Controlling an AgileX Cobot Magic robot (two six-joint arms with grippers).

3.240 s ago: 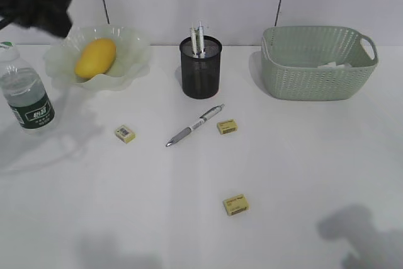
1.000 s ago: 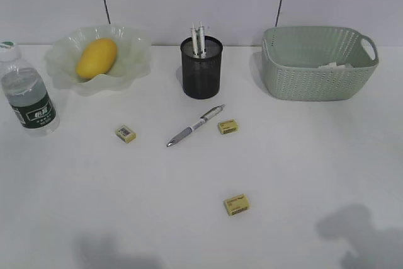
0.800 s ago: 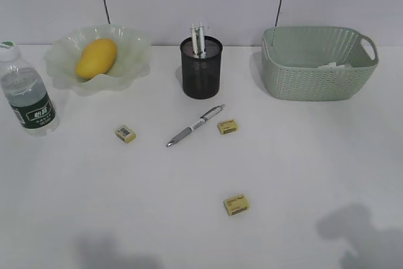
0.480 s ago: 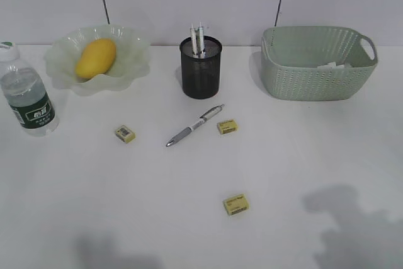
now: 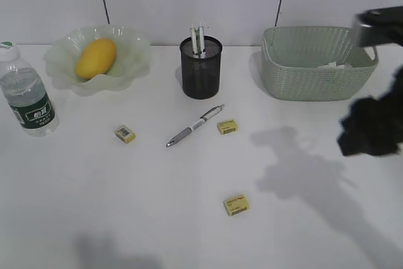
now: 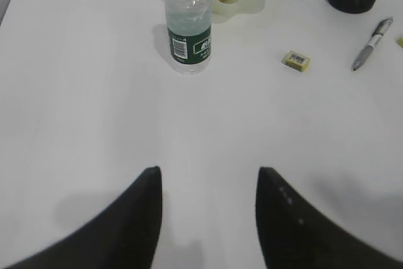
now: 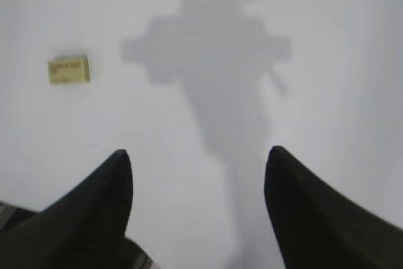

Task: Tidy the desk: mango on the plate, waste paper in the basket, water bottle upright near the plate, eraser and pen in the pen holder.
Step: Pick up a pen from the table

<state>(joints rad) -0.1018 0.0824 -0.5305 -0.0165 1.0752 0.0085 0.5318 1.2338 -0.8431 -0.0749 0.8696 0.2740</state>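
The mango [image 5: 96, 58] lies on the green plate [image 5: 133, 45] at the back left. The water bottle [image 5: 25, 92] stands upright left of the plate. The pen holder [image 5: 201, 70] holds two pens. A pen [image 5: 195, 125] lies on the desk [image 5: 126, 187] in front of it. Three yellow erasers lie loose: left [image 5: 125, 133], middle [image 5: 227, 126] and front [image 5: 235, 205]. White waste paper [image 5: 332, 65] is in the basket [image 5: 302, 74]. My right gripper [image 7: 198, 155] is open and empty above bare desk, right of the front eraser [image 7: 68, 69]. My left gripper [image 6: 208, 171] is open and empty, well in front of the bottle [image 6: 187, 29].
My right arm [image 5: 371, 124] hangs over the desk's right edge in front of the basket and casts a shadow toward the middle. A white wall with two dark cables stands behind the desk. The left wrist view also shows an eraser [image 6: 296, 61] and the pen [image 6: 373, 42].
My right arm has come into the exterior view at the right, and its shadow has moved left and up across the desk. My left arm has left the far left. Objects have not moved.
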